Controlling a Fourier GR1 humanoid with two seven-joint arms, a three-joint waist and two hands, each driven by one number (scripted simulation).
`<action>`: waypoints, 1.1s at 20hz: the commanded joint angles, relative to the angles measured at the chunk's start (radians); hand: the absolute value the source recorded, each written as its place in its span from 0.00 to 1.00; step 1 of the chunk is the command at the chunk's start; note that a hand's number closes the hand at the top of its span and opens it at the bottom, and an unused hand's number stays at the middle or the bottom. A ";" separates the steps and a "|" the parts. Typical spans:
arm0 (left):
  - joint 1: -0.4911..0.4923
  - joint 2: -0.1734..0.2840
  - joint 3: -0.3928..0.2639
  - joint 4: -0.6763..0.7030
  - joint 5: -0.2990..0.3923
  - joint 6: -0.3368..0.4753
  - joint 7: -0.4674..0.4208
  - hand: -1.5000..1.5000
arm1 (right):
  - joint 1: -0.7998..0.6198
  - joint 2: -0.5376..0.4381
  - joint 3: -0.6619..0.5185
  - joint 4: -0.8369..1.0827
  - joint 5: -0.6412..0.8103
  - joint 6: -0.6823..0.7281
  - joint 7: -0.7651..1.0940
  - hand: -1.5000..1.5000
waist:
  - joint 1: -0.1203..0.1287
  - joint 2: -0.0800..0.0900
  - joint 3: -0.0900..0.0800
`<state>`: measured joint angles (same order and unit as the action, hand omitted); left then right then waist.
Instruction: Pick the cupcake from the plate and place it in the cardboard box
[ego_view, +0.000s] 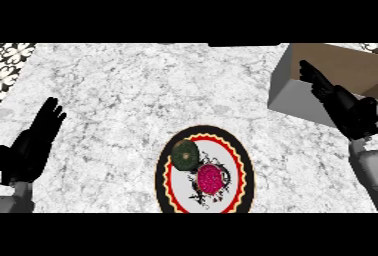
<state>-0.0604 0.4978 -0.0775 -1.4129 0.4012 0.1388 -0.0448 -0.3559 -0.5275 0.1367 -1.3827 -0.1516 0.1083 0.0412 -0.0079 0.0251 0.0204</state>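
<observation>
A round patterned plate (238, 165) with a black, red and yellow rim lies on the marble counter at the lower middle. On it sit a cupcake with pink frosting (210, 179) and, just up and left of it, a dark green round item (184, 154). The cardboard box (295, 95) stands at the upper right, open at the top. My right hand (347, 107) is open, fingers straight, raised in front of the box's near wall, apart from the plate. At the left edge my left hand (33, 142) rests open, fingers up.
The grey-white marble counter (125, 90) spreads between the hands and beyond the plate. A patterned tile strip (13, 57) shows at the upper left corner.
</observation>
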 joint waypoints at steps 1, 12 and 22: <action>-0.053 0.021 -0.007 0.012 -0.061 -0.002 -0.004 0.50 | 0.038 0.050 -0.013 -0.079 0.034 -0.095 0.011 0.00 | -0.004 -0.027 -0.020; -0.097 0.075 -0.139 -0.106 -0.213 -0.074 -0.099 0.50 | 0.283 -0.048 0.054 -0.703 0.395 -0.418 0.288 0.00 | -0.078 -0.047 -0.023; -0.153 0.030 -0.182 -0.135 -0.252 -0.082 -0.046 0.50 | 0.385 -0.188 0.319 -0.988 0.782 -0.186 0.607 0.00 | -0.011 -0.030 -0.024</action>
<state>-0.1890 0.5365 -0.2530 -1.5485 0.1540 0.0743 -0.0986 0.0142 -0.6777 0.3651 -2.2828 0.5250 -0.1777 0.5040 -0.0378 -0.0106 -0.0032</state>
